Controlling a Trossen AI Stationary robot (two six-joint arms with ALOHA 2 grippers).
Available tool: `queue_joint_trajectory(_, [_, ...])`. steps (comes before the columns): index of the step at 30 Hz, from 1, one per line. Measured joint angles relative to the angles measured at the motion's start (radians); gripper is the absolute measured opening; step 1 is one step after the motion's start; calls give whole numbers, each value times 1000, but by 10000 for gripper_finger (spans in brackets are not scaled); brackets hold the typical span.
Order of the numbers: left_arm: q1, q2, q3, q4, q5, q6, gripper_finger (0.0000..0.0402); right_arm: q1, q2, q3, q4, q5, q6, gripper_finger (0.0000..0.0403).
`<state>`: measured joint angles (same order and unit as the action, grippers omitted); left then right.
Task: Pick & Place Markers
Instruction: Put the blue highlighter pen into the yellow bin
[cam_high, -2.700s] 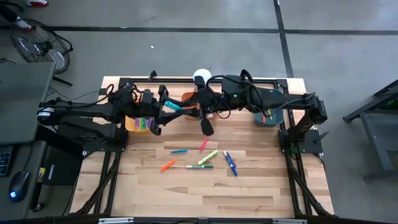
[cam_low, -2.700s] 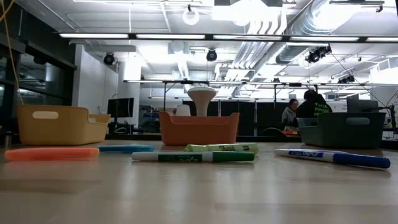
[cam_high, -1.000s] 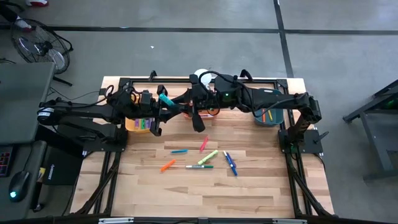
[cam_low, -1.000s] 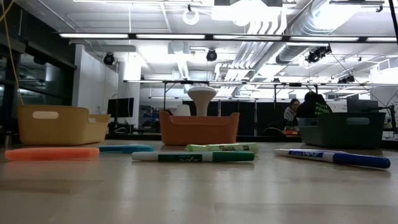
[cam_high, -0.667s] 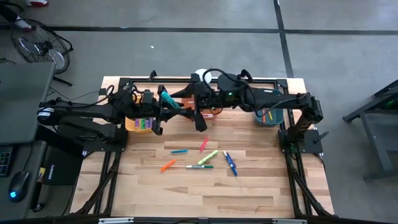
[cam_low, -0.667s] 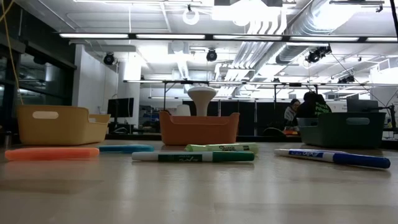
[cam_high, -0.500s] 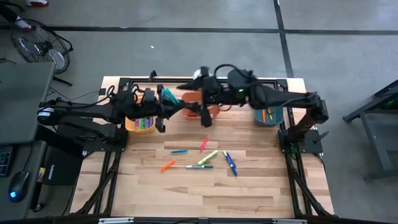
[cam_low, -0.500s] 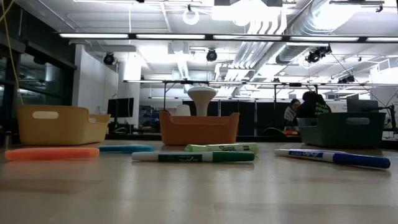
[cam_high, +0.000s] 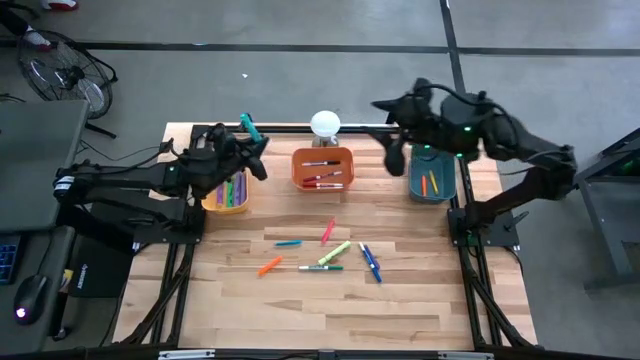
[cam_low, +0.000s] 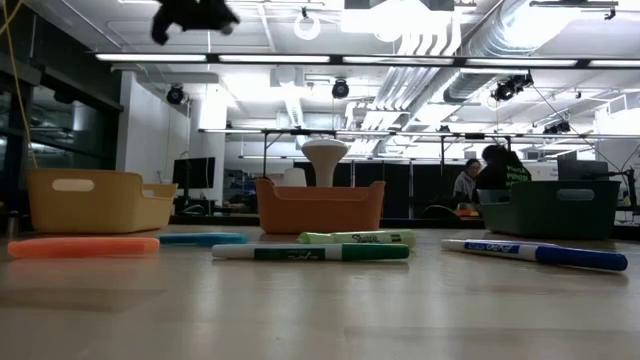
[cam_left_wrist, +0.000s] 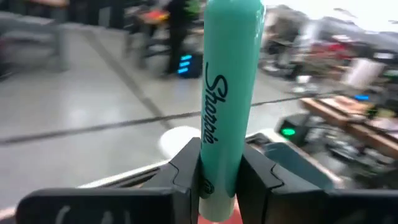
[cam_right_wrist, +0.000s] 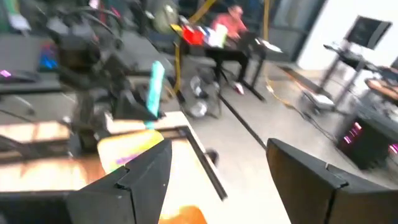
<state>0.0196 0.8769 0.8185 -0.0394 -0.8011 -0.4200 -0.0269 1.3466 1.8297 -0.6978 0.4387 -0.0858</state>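
we found the left gripper (cam_high: 250, 135) raised over the back left of the table, above the far edge of the yellow bin (cam_high: 226, 193), its jaws pinched on a teal marker (cam_left_wrist: 225, 93) that stood upright between the fingers. in the high view that same marker (cam_high: 249, 126) stuck up past the gripper. the right gripper (cam_right_wrist: 214, 171) hung with its jaws spread wide and nothing between them, up near the teal bin (cam_high: 432, 183) at the back right.

the orange bin (cam_high: 323, 168) in the middle held several markers, the yellow bin showed purple, green and orange ones, and the teal bin held an orange one and a yellow one. six markers lay loose on the wooden table (cam_high: 400, 300): a blue one (cam_high: 288, 243), a red one (cam_high: 328, 232), a yellow-green one (cam_high: 335, 253), a green-and-white one (cam_high: 320, 268), an orange one (cam_high: 269, 266) and a blue-and-white one (cam_high: 370, 262).

we judged the step in hand to be the carry: the left arm had a marker and needed a bin to drop it in. which bin suited a teal marker we could not tell for sure; the teal bin sat well away on the far side. the next move called for lowering the marker over a bin before letting go, while the empty right arm could come down for one of the loose markers.
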Motion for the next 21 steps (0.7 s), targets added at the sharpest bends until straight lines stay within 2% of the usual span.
queue_joint_trajectory(5, [0, -11, 0, -239, -122, -216, 63, 0, -64, 0, -182, 34, 58, 252])
queue_joint_trajectory(9, [21, -10, 0, -486, -144, -468, 63, 0, -94, 0, -279, 34, 86, 252])
queue_joint_trajectory(13, [97, -10, 0, -728, -47, -692, 63, 0, -112, 0, -324, 34, 86, 252])
queue_joint_trajectory(17, [194, -8, 0, -870, 102, -786, 63, 0, -123, 0, -327, 33, 81, 252])
queue_joint_trajectory(21, [287, -8, 0, -931, 266, -812, 63, 0, -127, 0, -327, 32, 57, 252])
